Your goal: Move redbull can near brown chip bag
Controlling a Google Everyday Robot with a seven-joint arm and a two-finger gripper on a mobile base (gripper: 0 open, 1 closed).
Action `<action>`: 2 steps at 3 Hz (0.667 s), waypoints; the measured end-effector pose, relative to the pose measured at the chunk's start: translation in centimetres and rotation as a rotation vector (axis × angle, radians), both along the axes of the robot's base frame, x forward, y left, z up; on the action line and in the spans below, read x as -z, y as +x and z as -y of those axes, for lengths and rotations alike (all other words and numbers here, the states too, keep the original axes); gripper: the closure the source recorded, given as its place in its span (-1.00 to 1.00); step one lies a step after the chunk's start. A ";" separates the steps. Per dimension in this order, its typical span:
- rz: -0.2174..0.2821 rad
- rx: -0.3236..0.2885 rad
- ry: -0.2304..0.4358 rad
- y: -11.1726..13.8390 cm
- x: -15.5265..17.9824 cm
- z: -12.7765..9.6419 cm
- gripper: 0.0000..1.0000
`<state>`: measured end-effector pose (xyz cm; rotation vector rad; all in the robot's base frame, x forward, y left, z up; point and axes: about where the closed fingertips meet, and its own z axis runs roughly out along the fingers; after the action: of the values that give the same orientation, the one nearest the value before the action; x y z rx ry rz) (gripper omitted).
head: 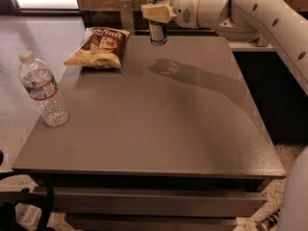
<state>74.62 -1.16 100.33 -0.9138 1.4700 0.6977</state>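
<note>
The redbull can (157,30), slim and silver with blue panels, hangs upright in my gripper (157,12) above the far part of the grey table (159,129). The gripper's cream fingers (155,12) are shut on the can's upper part. The can is off the table; its shadow (166,67) falls on the surface below it. The brown chip bag (99,47) lies flat at the table's far left, a short way left of the can. My white arm (250,8) reaches in from the right.
A clear plastic water bottle (44,90) stands near the table's left edge. A dark counter (269,81) runs along the right side. A wall and a metal post (126,13) lie behind the table's far edge.
</note>
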 end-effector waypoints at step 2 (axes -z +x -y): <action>-0.070 0.021 -0.019 3.5 4.5 -3.1 1.00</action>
<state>78.07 1.93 95.84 -0.8955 1.5480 0.7073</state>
